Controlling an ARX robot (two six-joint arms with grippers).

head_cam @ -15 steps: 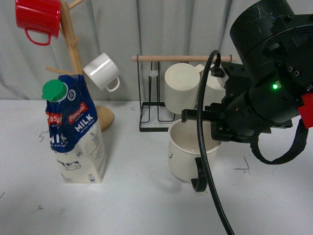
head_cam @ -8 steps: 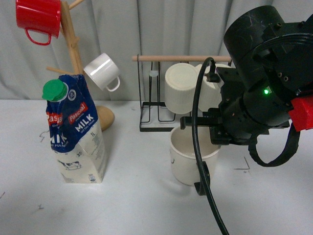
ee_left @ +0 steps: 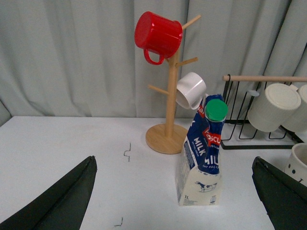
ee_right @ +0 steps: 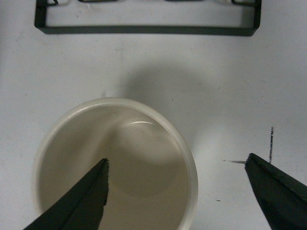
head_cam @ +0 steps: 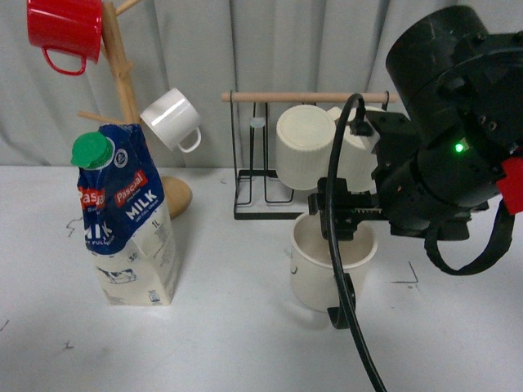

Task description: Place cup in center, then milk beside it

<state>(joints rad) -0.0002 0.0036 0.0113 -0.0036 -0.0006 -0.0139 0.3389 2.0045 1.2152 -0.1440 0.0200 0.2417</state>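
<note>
The cup [head_cam: 315,273], wide and cream with a black handle [head_cam: 341,306] facing front, stands upright on the white table right of centre. My right gripper [head_cam: 347,214] is open astride its rim. In the right wrist view one finger sits in the cup [ee_right: 115,163] interior and the other stands outside over bare table, the right gripper [ee_right: 176,160] holding nothing. The milk [head_cam: 131,220], a blue and white carton with a green cap, stands upright at the left. My left gripper [ee_left: 173,160] is open and well back from the milk [ee_left: 204,158]; the cup [ee_left: 300,160] shows at the edge.
A wooden mug tree [head_cam: 122,90] with a red mug [head_cam: 64,28] and a small white cup [head_cam: 170,118] stands behind the milk. A black wire rack [head_cam: 261,204] holding ribbed cream mugs [head_cam: 304,145] is right behind the cup. Curtain at the back.
The cup has shifted a little to the right and toward the front. The right arm stayed over it and opened its gripper. The milk has not moved.
</note>
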